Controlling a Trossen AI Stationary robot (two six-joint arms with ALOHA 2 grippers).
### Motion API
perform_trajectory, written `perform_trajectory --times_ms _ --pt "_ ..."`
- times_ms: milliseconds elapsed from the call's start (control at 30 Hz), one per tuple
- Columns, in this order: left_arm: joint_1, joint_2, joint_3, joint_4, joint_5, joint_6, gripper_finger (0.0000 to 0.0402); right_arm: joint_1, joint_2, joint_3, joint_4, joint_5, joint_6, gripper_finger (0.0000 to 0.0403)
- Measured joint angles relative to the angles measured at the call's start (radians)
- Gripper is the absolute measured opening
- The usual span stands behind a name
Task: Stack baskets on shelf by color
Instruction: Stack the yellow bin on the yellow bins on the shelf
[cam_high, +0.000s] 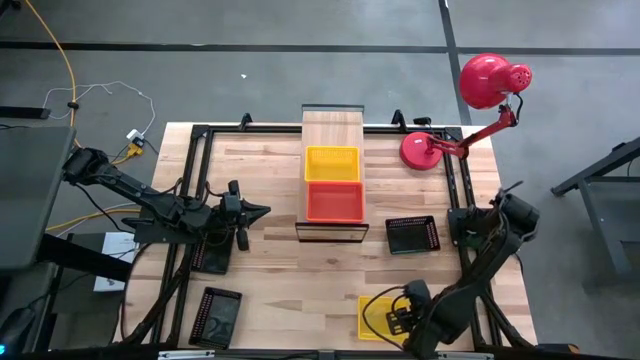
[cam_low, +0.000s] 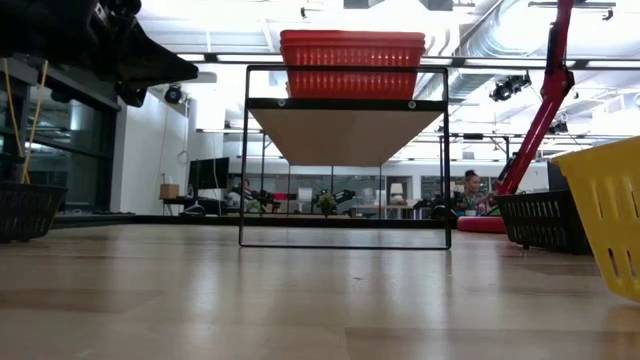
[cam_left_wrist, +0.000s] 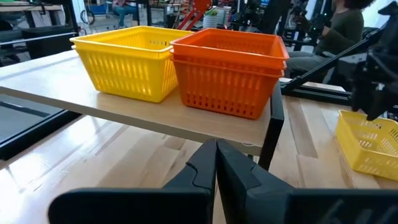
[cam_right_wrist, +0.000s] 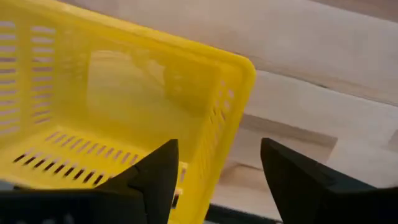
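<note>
The right hand (cam_right_wrist: 214, 180) was spread wide over the near-right part of the surface (cam_high: 270, 270), its fingers straddling the side wall of a yellow basket (cam_right_wrist: 118, 112): one finger (cam_right_wrist: 155, 177) sat inside the basket, the other outside, and neither was visibly pressing the wall. The low view showed that yellow basket (cam_low: 605, 215) tilted at the picture's right edge.

The left hand (cam_left_wrist: 216, 165) was pressed together and held nothing; it hovered above the surface just left of the shelf (cam_high: 333, 130), pointing toward it.

On the shelf an orange stack (cam_left_wrist: 230, 71) of baskets stood at the near end, touching a second yellow basket (cam_left_wrist: 124, 59) behind it. One black basket (cam_high: 413, 235) lay on the surface right of the shelf, another black basket (cam_high: 218, 315) near the front left.

No readable writing showed on any basket. The high and low views showed the red lamp (cam_high: 480, 95) at the far right corner.
</note>
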Motion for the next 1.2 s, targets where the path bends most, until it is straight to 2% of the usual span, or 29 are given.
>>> perform_trajectory --times_ms 200,300,400,533,567,733,867,967,1100,1200 --pt "0.000 0.000 0.000 0.000 0.000 0.000 0.0000 0.000 0.070 0.000 0.006 -0.047 0.010 0.0214" --pt "0.000 0.000 0.000 0.000 0.000 0.000 0.0000 0.000 0.092 -0.001 0.008 -0.063 0.016 0.0197" --pt "0.000 0.000 0.000 0.000 0.000 0.000 0.0000 0.000 0.094 -0.001 0.009 -0.062 0.016 0.0154" --pt "0.000 0.000 0.000 0.000 0.000 0.000 0.0000 0.000 0.081 -0.001 0.005 -0.059 -0.038 0.0038" --pt "0.000 0.000 0.000 0.000 0.000 0.001 0.0000 0.000 0.071 -0.001 -0.005 -0.045 -0.049 0.0020" --pt "0.000 0.000 0.000 0.000 0.000 0.001 0.0000 -0.002 -0.058 -0.001 -0.096 -0.041 -0.097 0.0006" --pt "0.000 0.000 0.000 0.000 0.000 0.001 0.0000 -0.004 -0.214 -0.002 -0.010 0.085 -0.246 0.0004" --pt "0.000 0.000 0.000 0.001 0.000 0.001 0.0000 -0.030 -0.305 -0.001 0.100 0.249 -0.453 0.0002" --pt "0.000 0.000 0.000 0.001 -0.001 0.001 0.0000 -0.147 -0.389 -0.001 0.122 0.399 -0.664 0.0001" --pt "0.000 0.000 0.000 0.001 -0.002 0.001 0.0000 -0.290 -0.427 -0.001 0.129 0.456 -0.806 0.0001"
